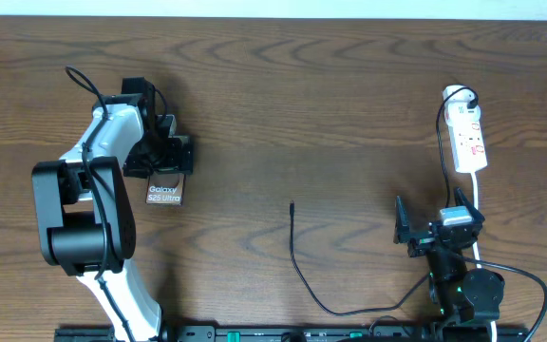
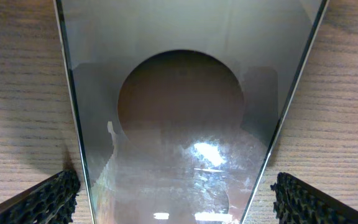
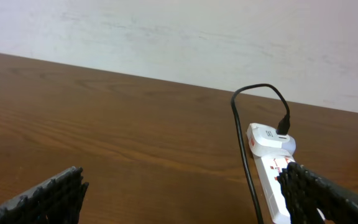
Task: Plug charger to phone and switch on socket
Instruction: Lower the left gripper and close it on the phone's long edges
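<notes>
Here, a brown wooden worktop (image 1: 283, 85) carries one phone (image 1: 164, 194), one charger (image 1: 292, 237) and one socket (image 1: 469, 138), with two robot arms over it. The phone lies flat at the left, its far end hidden from above by the left tool (image 1: 166, 161). That tool's fingers (image 2: 42, 199) stand wide apart on either side of the dark glass. The charger's plug tip (image 1: 292, 203) rests alone mid-worktop, well apart from the phone, with bare wood between. The right tool (image 1: 435, 220) is spread wide and empty near the white socket at the far right, where a white charger brick (image 3: 283, 127) sits in the strip's far end.
</notes>
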### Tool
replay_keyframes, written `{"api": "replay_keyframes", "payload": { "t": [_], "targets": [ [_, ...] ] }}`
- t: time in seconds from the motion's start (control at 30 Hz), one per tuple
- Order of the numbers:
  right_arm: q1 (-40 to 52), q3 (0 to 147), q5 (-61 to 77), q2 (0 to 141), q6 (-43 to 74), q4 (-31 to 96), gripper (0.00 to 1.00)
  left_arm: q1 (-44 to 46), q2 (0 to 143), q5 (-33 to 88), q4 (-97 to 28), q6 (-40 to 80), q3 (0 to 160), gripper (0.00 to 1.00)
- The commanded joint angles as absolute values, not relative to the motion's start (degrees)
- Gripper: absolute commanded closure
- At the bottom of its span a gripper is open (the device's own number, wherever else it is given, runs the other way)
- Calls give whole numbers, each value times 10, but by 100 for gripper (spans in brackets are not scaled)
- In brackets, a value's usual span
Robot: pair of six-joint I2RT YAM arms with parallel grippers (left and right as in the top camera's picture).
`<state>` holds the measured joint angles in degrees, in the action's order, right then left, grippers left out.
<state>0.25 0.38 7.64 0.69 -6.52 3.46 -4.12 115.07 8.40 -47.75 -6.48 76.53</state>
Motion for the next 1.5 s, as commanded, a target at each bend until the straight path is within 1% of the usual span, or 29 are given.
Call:
{"api": "replay_keyframes", "payload": {
  "t": [0.0,0.27,0.5,1.47],
  "targets": [
    [8,3,70,4,-69,37,1,-42,1152,65,-471,-77,762,2],
    [8,3,70,4,-69,37,1,-37,1152,34,-453,-92,758,2],
    [8,3,70,4,-69,37,1,-15,1152,33,-445,-103,751,2],
    [8,3,70,4,-69,37,1,-15,1152,34,-446,-107,722,2]
  ]
}}
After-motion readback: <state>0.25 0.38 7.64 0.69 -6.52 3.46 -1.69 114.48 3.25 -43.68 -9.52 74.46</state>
